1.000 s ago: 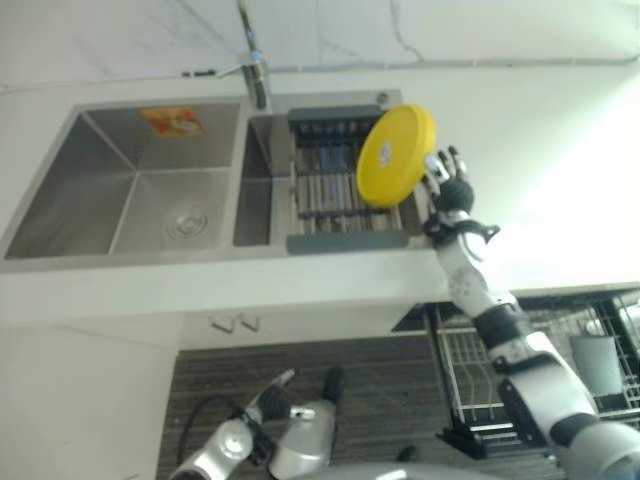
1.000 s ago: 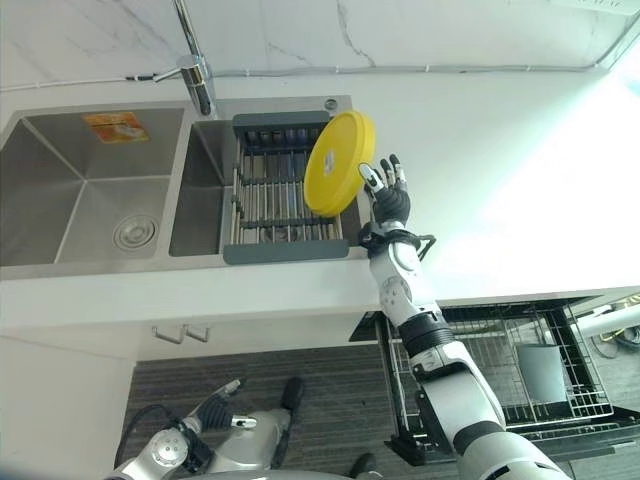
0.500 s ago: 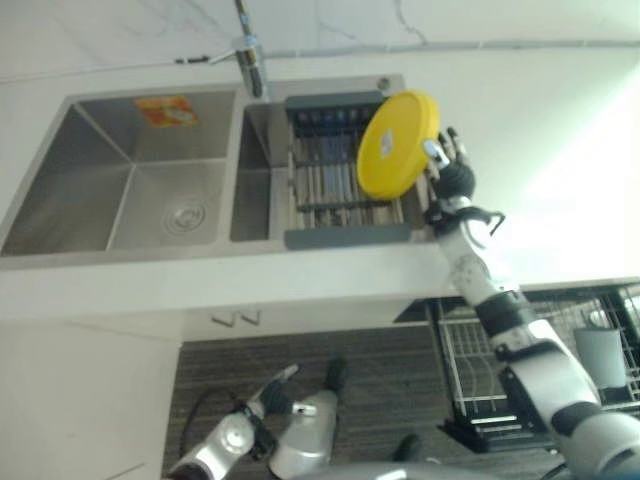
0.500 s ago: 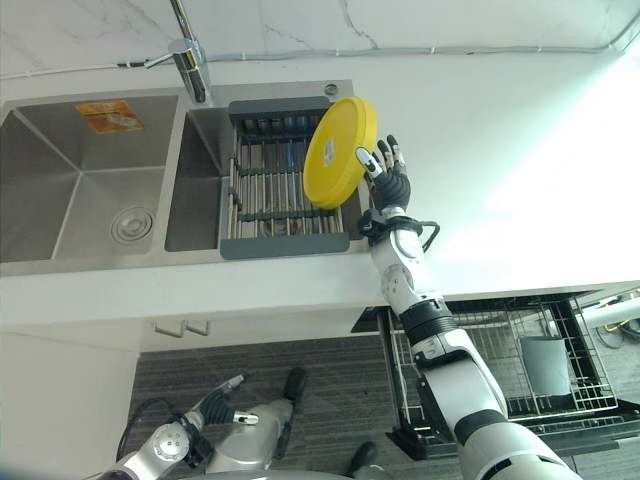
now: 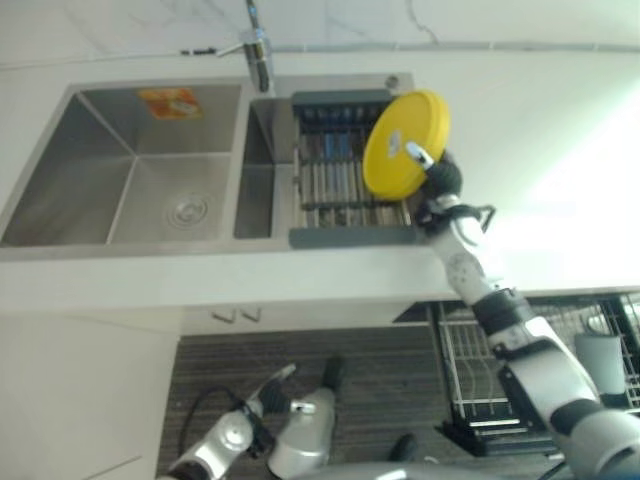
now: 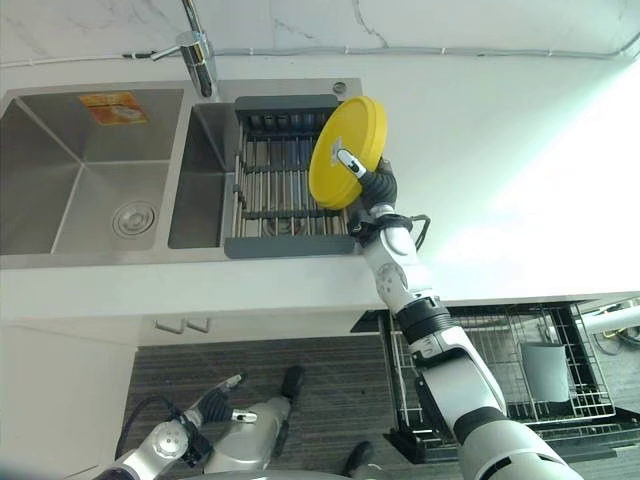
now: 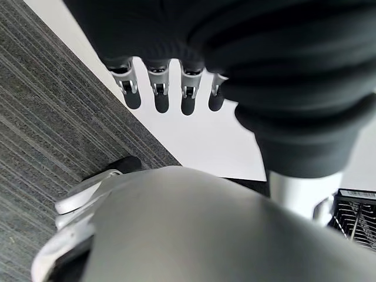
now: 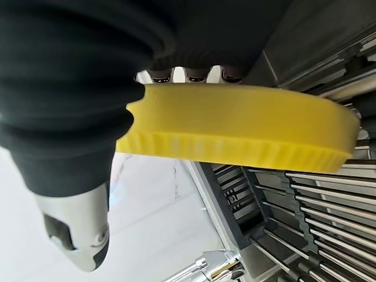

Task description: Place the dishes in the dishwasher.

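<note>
**One yellow plate about to be grasped at the drying rack**

One yellow plate point(image 6: 347, 151) stands tilted on edge at the right end of the grey drying rack point(image 6: 281, 184), which sits across the right basin of the steel sink point(image 6: 110, 170); the right robot hand point(image 6: 372, 186) is at the plate's lower right rim, its thumb lying across the yellow face and its fingers behind the rim, so the plate is between them but not yet pinched; in the right wrist view the plate's ribbed edge point(image 8: 235, 126) runs across just past the dark cover, with fingertips point(image 8: 194, 74) showing beyond it and the rack's bars beneath; the tap point(image 6: 198, 54) rises at the back of the sink between the two basins; the white surface point(image 6: 500, 160) spreads to the right of the sink; below its front edge the dishwasher's wire basket point(image 6: 505, 365) is pulled out, with a grey cup holder point(image 6: 544, 372) in it; the left robot hand point(image 7: 170, 88) hangs low over the dark striped floor point(image 7: 41, 129), its fingers straight and relaxed, with nothing in them.
</note>
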{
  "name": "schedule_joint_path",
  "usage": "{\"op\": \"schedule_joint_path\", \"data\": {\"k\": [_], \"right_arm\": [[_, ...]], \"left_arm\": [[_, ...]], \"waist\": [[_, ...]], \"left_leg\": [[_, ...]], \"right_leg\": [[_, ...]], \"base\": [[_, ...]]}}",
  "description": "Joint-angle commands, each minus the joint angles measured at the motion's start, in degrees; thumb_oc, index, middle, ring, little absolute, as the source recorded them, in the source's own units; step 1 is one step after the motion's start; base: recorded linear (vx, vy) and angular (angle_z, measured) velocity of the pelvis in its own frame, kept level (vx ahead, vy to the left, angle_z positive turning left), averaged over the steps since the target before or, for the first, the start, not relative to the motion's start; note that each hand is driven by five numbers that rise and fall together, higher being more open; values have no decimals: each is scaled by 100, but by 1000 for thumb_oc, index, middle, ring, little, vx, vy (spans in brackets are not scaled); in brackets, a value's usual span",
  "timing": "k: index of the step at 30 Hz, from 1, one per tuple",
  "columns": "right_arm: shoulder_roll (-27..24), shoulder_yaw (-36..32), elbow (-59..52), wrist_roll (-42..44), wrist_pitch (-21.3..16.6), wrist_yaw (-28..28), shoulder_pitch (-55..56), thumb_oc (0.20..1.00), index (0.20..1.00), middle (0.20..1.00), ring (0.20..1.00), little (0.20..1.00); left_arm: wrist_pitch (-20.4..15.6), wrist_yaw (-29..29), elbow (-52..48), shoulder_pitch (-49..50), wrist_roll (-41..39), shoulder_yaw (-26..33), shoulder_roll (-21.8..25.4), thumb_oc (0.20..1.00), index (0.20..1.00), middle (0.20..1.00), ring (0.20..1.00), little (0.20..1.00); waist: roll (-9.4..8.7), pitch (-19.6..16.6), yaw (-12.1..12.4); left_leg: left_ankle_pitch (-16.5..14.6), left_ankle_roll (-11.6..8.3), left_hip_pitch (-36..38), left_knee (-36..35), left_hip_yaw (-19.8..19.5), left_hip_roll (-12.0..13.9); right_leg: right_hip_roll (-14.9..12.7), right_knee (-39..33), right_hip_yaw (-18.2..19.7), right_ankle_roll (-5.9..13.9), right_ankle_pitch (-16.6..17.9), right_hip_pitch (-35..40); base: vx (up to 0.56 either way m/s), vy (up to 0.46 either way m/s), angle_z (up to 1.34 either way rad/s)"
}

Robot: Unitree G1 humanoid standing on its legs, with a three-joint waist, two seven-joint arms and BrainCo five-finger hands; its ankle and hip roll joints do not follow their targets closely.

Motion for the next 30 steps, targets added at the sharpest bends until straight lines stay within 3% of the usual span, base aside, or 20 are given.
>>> {"op": "schedule_joint_path", "data": {"k": [1,5,6,7,8,15,18,25,30], "right_arm": [[-219,98,47,-121,-131,-18,-305,1000,1000,1000,1000,1000],[-256,86,200,-148,-45,-87,-378,1000,1000,1000,1000,1000],[-265,75,269,-191,-38,-120,-411,583,583,583,583,583],[-274,73,294,-230,-16,-152,-432,354,354,354,354,354],[-285,74,313,-260,1,-165,-449,200,200,200,200,200],[-357,123,478,-333,-46,-239,-612,200,200,200,200,200],[-316,103,469,-302,-145,-229,-625,200,200,200,200,200],[-220,106,346,-235,-429,-140,-462,200,200,200,200,200],[93,40,-239,938,-944,222,-195,200,200,200,200,200]], "left_arm": [[-36,-29,142,7,221,-377,-43,1000,1000,1000,1000,1000],[-60,-57,172,11,235,-357,-20,1000,1000,1000,1000,1000],[-36,-54,169,-3,225,-368,-26,1000,1000,1000,1000,1000],[-14,-53,157,-7,214,-376,-22,1000,1000,1000,1000,1000],[-8,-53,152,-5,216,-376,-20,1000,1000,1000,1000,1000],[-48,-64,180,-28,175,-380,-6,1000,1000,1000,1000,1000],[-89,-313,162,-33,41,-389,-21,1000,1000,1000,1000,1000],[-80,-289,213,26,25,-363,-56,1000,1000,1000,1000,1000],[-38,-282,302,45,113,-312,-110,1000,1000,1000,1000,1000]], "waist": [[200,-293,240],[179,-304,263],[171,-305,271],[165,-304,277],[161,-304,282],[148,-285,322],[150,-302,336],[159,-356,307],[117,-424,194]], "left_leg": [[-230,-209,393,-306,193,457],[-234,-210,406,-306,183,459],[-236,-210,404,-306,178,456],[-237,-208,401,-306,172,454],[-238,-208,399,-306,169,452],[-235,-205,374,-306,141,432],[-248,-195,380,-306,142,419],[-271,-187,428,-306,225,430],[-301,-206,499,-306,387,506]], "right_leg": [[-455,411,19,330,258,-369],[-448,405,6,331,266,-352],[-447,399,7,328,269,-347],[-446,399,3,329,272,-348],[-447,401,0,331,275,-351],[-463,409,-21,340,293,-363],[-479,404,-42,346,299,-350],[-507,417,-78,359,318,-325],[-451,341,-17,372,345,-310]], "base": [[0,0,0],[4,7,3],[0,0,0],[0,0,0],[0,0,0],[0,0,0],[0,0,0],[0,-3,6],[-37,-53,-1]]}}
